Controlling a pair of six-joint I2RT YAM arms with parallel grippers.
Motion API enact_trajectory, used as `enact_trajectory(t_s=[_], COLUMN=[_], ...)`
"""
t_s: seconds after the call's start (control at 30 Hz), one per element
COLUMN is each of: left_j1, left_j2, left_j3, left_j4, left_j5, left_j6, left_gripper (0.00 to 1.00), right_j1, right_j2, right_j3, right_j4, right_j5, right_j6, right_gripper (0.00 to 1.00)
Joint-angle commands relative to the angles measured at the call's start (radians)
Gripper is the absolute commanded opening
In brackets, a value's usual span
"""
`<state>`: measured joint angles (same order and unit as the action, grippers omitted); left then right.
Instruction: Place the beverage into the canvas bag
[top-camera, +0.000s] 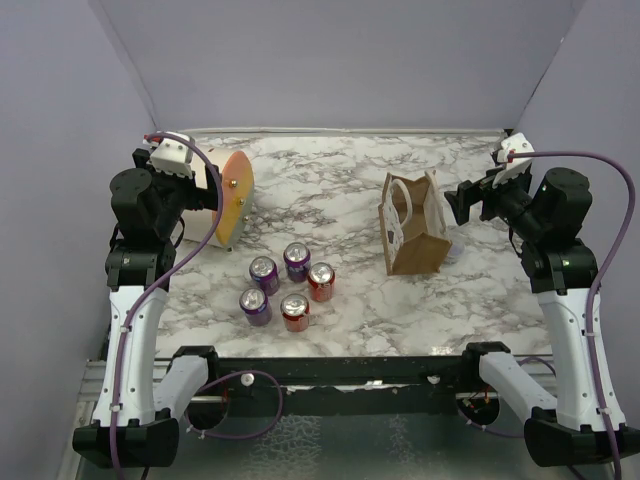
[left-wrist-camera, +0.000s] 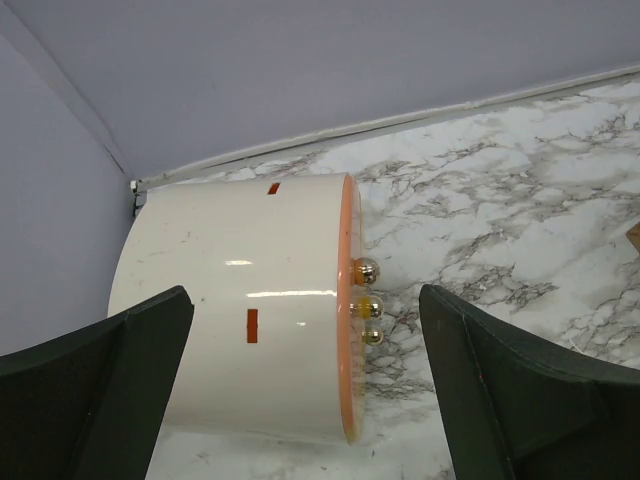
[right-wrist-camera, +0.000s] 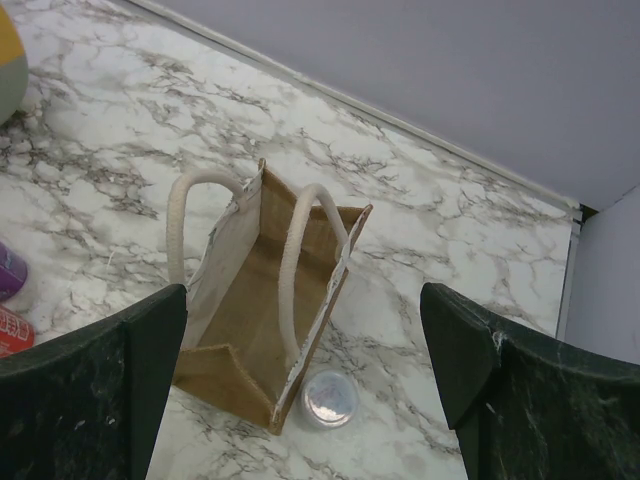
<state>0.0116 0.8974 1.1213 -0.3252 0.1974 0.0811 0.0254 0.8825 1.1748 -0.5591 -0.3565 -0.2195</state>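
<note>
Several beverage cans (top-camera: 290, 285), purple and red, stand upright in a cluster at the front middle of the marble table. The canvas bag (top-camera: 415, 240) stands open-topped to their right, brown with white looped handles. From the right wrist camera the bag (right-wrist-camera: 225, 260) appears empty, and a small clear round container stands just outside its wall. My right gripper (right-wrist-camera: 303, 295) hangs open above the bag and holds nothing; from above, this gripper (top-camera: 465, 200) sits right of the bag. My left gripper (left-wrist-camera: 305, 300) is open over the cream cylinder.
A big cream cylinder with an orange face (top-camera: 235, 195) lies on its side at the back left, three gold knobs (left-wrist-camera: 366, 300) on its face. Purple walls enclose the table (top-camera: 330, 170) on three sides. Both arm bases stand at the near edge.
</note>
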Motion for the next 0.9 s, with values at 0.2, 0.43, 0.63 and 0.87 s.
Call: enact_trajectory(t_s=[0.2, 0.43, 0.63, 0.87], left_j1=[0.004, 0.004, 0.004, 0.001], left_j2=[-0.019, -0.018, -0.016, 0.013], left_j3=[0.016, 0.018, 0.011, 0.012], left_j4=[-0.003, -0.005, -0.004, -0.014], left_j5=[0.022, 0.055, 0.146, 0.175], left_j6=[-0.004, -0.005, 0.015, 0.051], left_gripper=[0.99, 0.99, 0.99, 0.99], right_j1=[0.007, 0.007, 0.007, 0.011], right_j2=[-0.004, -0.005, -0.009, 0.095], right_j3=[-0.001, 0.009, 0.027, 0.078], right_j4=[0.020, 0.012, -0.040, -0.126], right_j5=[-0.019, -0.010, -0.029, -0.188], right_j6=[-0.015, -0.018, -0.083, -0.111], right_gripper=[0.99, 0.99, 0.99, 0.98])
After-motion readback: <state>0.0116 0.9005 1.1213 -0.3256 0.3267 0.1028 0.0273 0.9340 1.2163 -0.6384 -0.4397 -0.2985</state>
